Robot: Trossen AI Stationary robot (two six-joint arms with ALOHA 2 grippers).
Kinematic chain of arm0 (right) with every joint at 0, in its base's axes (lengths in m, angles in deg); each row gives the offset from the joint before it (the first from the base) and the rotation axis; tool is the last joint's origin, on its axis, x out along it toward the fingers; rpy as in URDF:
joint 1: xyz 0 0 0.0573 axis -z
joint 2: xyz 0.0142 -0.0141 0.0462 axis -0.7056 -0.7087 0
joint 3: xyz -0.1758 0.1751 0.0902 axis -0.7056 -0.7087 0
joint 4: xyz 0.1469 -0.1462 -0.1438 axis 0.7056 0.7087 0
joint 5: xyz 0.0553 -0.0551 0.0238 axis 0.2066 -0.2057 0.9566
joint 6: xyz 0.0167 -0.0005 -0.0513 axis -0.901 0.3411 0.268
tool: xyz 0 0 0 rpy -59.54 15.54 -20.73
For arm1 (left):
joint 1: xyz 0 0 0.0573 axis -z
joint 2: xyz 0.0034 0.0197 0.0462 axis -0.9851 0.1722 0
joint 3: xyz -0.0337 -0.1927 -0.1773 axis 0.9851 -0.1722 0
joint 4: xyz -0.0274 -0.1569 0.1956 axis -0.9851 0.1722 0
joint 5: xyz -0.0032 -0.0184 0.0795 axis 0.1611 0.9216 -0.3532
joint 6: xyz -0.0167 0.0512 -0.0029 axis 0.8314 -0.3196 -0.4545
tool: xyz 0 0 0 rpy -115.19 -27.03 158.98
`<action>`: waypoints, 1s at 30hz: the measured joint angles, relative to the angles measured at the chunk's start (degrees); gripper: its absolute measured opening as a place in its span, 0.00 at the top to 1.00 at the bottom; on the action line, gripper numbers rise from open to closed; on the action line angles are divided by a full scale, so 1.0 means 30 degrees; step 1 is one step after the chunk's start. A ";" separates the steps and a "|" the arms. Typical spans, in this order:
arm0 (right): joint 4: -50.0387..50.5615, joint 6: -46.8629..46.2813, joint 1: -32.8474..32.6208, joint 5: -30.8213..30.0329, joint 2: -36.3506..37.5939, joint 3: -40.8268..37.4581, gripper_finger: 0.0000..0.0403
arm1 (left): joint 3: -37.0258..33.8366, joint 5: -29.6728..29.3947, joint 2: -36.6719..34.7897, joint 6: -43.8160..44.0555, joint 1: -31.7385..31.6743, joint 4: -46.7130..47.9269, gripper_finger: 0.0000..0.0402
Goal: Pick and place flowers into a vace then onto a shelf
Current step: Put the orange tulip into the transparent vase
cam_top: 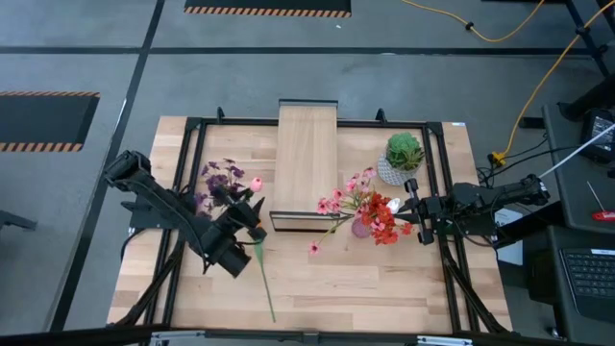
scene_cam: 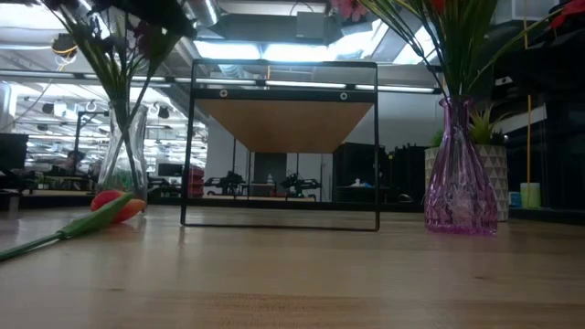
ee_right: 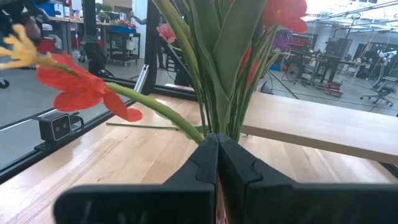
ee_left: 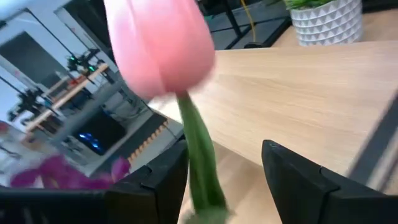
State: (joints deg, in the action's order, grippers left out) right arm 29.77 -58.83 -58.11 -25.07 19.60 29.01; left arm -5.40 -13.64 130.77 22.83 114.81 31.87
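With my left gripper [ee_left: 224, 180] open around the pink tulip [ee_left: 163, 46], whose stem stands loose between my fingers above the clear vase [scene_cam: 123, 151], it could tip out; my right gripper [ee_right: 217, 163] is closed beside the purple vase [scene_cam: 460, 174]: two vases, one shelf [cam_top: 306, 159], one orange tulip [scene_cam: 114, 206] on the table.

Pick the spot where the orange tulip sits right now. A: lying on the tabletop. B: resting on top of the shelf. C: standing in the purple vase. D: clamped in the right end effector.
A: the orange tulip lies flat on the table, stem along the wood, beside the clear vase.
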 joint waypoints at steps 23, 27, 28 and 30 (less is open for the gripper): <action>0.0000 0.0057 -0.0007 0.0007 -0.0004 0.0000 0.98 | 0.5876 0.5245 -0.0007 -0.3715 -0.0747 0.4025 0.51; 0.0000 0.0049 -0.0005 0.0015 -0.0001 0.0000 0.98 | 0.6802 0.5268 -0.0007 -0.4940 -0.0747 0.4033 0.51; 0.0000 0.0029 -0.0006 0.0015 -0.0002 0.0000 0.98 | 0.7050 0.5278 -0.0007 -0.5144 -0.0747 0.4030 0.51; 0.0000 0.0029 -0.0007 0.0015 -0.0004 0.0000 0.98 | 0.7576 0.5573 -0.0007 -0.5570 -0.0747 0.4024 0.51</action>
State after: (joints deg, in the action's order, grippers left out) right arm 29.77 -58.74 -58.13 -25.03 19.59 29.01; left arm 17.33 3.08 130.75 6.12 112.57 43.95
